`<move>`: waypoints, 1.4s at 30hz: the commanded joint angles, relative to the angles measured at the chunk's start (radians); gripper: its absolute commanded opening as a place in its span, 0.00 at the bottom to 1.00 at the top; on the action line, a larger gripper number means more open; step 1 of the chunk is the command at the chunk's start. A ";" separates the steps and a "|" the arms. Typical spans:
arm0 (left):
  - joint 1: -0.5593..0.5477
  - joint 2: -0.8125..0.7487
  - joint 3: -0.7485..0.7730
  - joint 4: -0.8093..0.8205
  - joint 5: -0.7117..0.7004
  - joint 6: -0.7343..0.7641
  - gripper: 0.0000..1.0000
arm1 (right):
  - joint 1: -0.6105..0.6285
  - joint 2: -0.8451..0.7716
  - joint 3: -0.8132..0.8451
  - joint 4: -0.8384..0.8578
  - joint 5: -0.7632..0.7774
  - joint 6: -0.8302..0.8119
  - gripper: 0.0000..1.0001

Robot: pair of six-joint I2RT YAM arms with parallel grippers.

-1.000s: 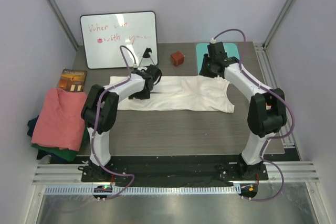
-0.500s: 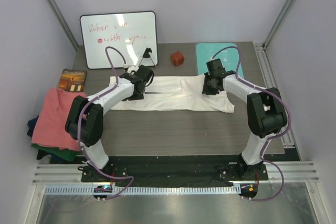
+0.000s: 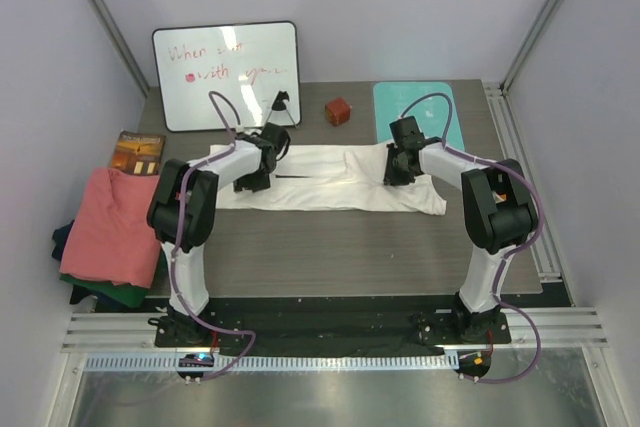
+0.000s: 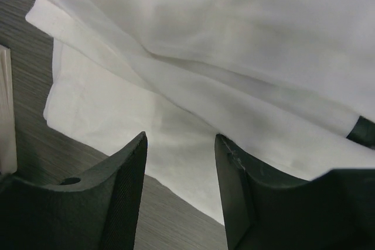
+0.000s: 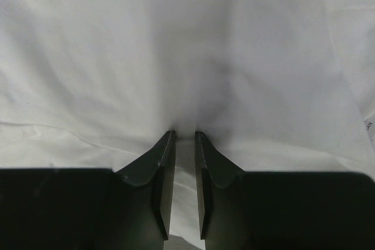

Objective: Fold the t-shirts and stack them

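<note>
Dark wood-grain table inside a pale-walled enclosure with metal framing. A whiteboard is leaning at the back left, with red handwriting too faint to read. A red-brown cube is sitting beside it, and a teal mat is lying at the back right corner. An orange-brown book is resting at the left edge.

The white t-shirt is lying across the back-middle of the table as a long, narrow folded band running left to right. At the far left, the salmon-pink t-shirt is draping over the table edge on top of a pile, with the dark green t-shirt and the navy t-shirt peeking out beneath it.

Both arms are reaching in over the white band, one at each end.

The left gripper is hanging released, its jaws well apart just above the near hem of the cloth, where layered edges are meeting bare table.

The right gripper is pressing down near the band's right end. Its fingers are nearly together, pinching a small pucker of white cloth, with creases radiating from the tips.
</note>
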 commanded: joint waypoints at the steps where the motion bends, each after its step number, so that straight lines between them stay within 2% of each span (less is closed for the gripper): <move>1: 0.014 0.027 0.066 0.041 -0.013 0.009 0.51 | 0.006 0.027 0.014 0.021 0.011 -0.018 0.25; 15: 0.098 0.096 0.161 0.012 0.010 0.023 0.51 | 0.005 0.055 0.021 -0.002 0.042 -0.023 0.21; 29: 0.118 0.151 0.296 -0.026 0.010 0.066 0.51 | 0.005 0.132 0.046 -0.038 0.038 -0.021 0.16; 42: 0.169 0.259 0.347 -0.065 0.016 0.049 0.51 | 0.004 0.130 0.056 -0.059 0.084 -0.023 0.17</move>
